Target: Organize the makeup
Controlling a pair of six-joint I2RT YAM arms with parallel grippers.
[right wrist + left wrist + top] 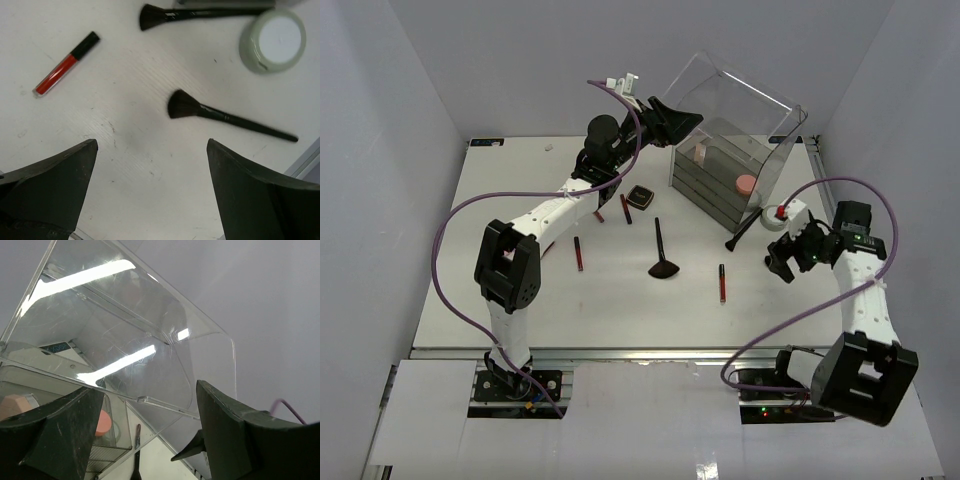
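Under my right gripper, whose jaws stand wide apart with nothing between them, a black-handled brush lies on the white table. Its bristle head is just beyond my fingertips and its handle runs off to the right. Farther out, a second brush lies beside a small round jar, and a red tube with a black cap rests apart at the upper left.

Across the table, my left gripper is up at the tilted-open lid of the clear drawer box. Its jaws are spread wide too. The lid's edge crosses the gap between them, and I cannot tell whether either finger touches it.

Inside the top of the box sit a pink octagonal puff and a round pink pad, apart from each other. I cannot make out what the drawers below hold.

On the open table, the fan brush lies near the middle, well apart from both grippers. The black compact sits just beside my left forearm, with several dark-red sticks scattered around.

From above, my right gripper hides most of the brush beneath it; only the right wrist camera shows it whole. The left wrist camera shows the puff's flat sides through the clear wall, while from above it is only a pale patch.
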